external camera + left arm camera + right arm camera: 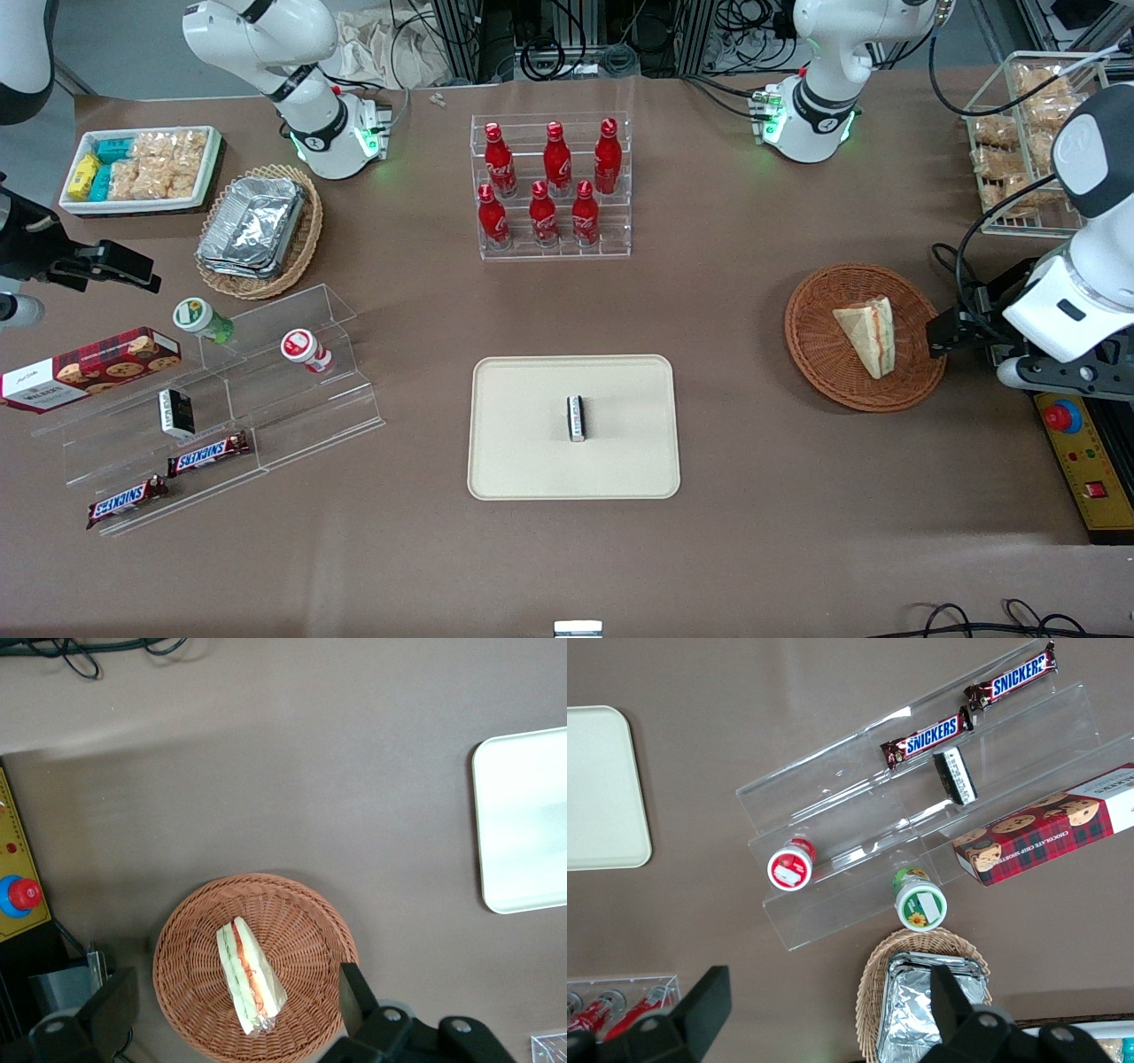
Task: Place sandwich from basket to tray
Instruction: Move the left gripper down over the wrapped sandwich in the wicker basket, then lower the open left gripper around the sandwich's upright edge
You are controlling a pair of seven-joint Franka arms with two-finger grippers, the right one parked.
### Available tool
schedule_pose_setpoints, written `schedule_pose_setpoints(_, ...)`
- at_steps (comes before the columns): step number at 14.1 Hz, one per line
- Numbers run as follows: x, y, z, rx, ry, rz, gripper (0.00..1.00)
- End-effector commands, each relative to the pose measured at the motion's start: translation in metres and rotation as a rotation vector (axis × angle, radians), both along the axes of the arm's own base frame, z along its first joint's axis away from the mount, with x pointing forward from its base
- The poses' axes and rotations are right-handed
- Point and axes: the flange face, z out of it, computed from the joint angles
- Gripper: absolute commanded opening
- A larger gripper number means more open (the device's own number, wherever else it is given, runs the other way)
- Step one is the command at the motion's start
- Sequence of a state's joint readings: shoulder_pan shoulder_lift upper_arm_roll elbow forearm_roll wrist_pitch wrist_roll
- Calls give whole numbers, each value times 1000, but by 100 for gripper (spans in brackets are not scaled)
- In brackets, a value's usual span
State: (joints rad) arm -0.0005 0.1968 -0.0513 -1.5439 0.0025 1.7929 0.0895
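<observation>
Hand [235, 1010] above unlabelled sandwich [249, 975]

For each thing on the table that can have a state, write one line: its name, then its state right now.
sandwich: lying in the basket, not gripped.
basket: holds only the sandwich.
tray: holds one small packet.
hand: open, above the basket, fingers either side of the sandwich.
cola bottles: upright in the clear rack, capped.
foil containers: stacked in the tan basket.

You are looking at a table [726, 292] wearing a plain brown cloth and taking even overhead light. Black cables [549, 44] are lying coiled along its edge farthest from the front camera, under metal framing.
</observation>
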Motion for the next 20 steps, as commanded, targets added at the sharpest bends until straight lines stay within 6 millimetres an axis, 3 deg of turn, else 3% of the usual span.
schedule_pose_setpoints(1, 6, -3, -4, 20, 20, 9, 100)
schedule_pose_setpoints(5, 7, -7, -15, 25, 38, 32, 100)
schedule_pose_setpoints(7, 5, -16, -24, 22, 53, 145, 100)
schedule_pose_setpoints(11, -11, -11, -57, 29, 94, 214, 100)
schedule_pose_setpoints(14, -42, -5, -105, 16, 32, 276, 100)
schedule_pose_setpoints(17, -76, -2, -157, 10, 17, 452, 100)
schedule_pose_setpoints(20, -85, -2, -184, 10, 24, 466, 100)
